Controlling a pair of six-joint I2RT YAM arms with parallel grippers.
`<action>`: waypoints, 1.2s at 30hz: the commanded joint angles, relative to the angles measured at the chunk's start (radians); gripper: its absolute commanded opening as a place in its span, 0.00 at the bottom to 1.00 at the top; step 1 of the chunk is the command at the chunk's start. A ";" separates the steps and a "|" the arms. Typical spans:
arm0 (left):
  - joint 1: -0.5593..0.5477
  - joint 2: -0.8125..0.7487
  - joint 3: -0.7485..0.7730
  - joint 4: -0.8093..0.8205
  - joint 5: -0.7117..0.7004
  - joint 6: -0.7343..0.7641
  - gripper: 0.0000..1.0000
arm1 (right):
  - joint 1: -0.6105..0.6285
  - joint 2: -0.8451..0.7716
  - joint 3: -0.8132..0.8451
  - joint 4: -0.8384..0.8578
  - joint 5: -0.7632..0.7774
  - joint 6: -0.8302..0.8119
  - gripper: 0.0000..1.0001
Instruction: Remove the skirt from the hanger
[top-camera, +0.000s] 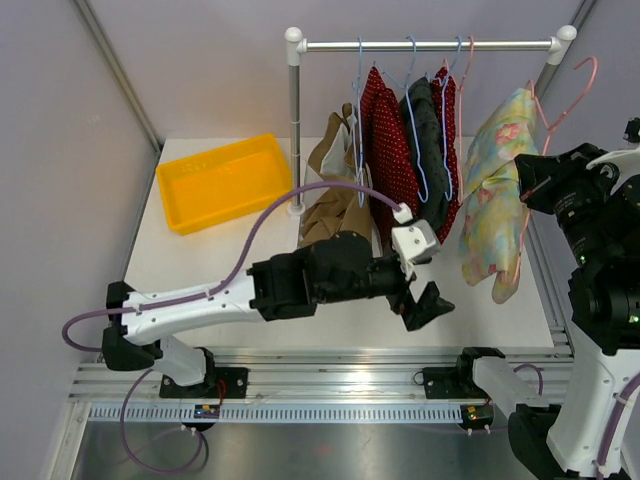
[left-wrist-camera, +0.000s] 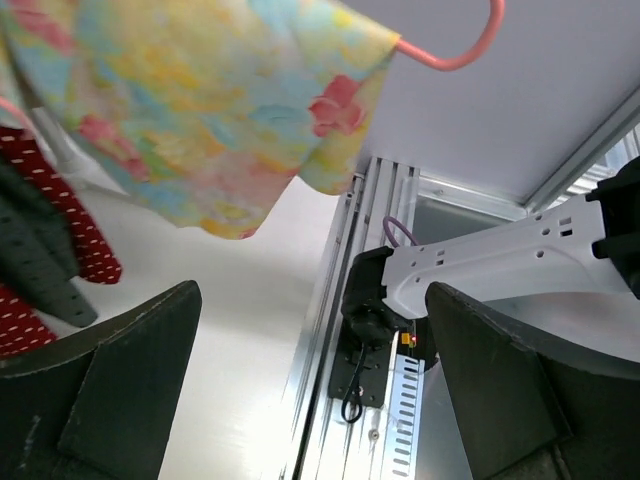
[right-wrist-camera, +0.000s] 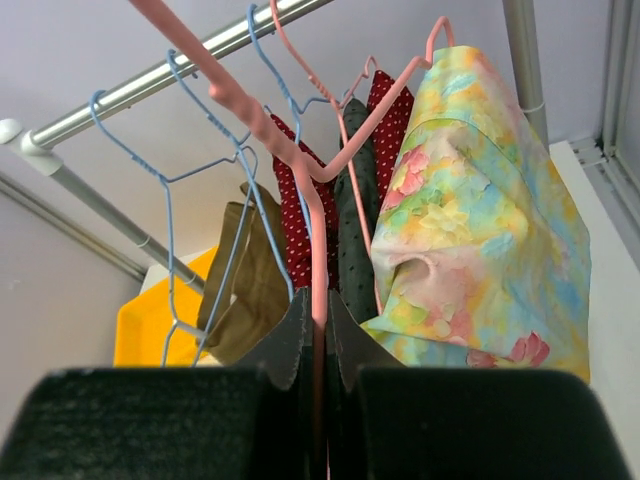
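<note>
- Top external view: the right pincer (top-camera: 533, 180) holds the thin pink wire hanger (top-camera: 560, 110) up at the far right, past the end of the silver metal rail (top-camera: 430, 45). The hook looks free of the rail.
- The flowery yellow and blue cloth skirt (top-camera: 495, 190) hangs from that hanger, well above the white desk (top-camera: 200, 250). I think it is held high so the skirt dangles loose and can be pulled down.
- Right wrist view: the right pincer (right-wrist-camera: 318, 320) is squeezed tight on the hanger (right-wrist-camera: 318, 200), with the skirt (right-wrist-camera: 480, 230) draped just to the right.
- The left pincer (top-camera: 420, 295) is wide open with nothing in it. It sits near and below the skirt's bottom edge.
- Left wrist view: the skirt (left-wrist-camera: 200, 110) hangs above the gap of the left pincer (left-wrist-camera: 310, 390). It looks ready to go up and grab the cloth.
- Red dotted clothes (top-camera: 385, 140) hang on the rail, and a yellow plastic tray (top-camera: 225, 180) sits far left.
- I can read no words or labels anywhere.
</note>
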 joint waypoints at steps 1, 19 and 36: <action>-0.054 0.052 0.036 0.118 -0.079 0.043 0.99 | -0.002 -0.039 0.041 0.025 -0.060 0.067 0.00; -0.099 0.234 0.119 0.214 -0.504 0.149 0.99 | -0.002 -0.043 0.221 -0.115 -0.170 0.147 0.00; -0.082 0.276 0.194 0.286 -0.330 0.137 0.19 | -0.002 -0.031 0.264 -0.128 -0.197 0.161 0.00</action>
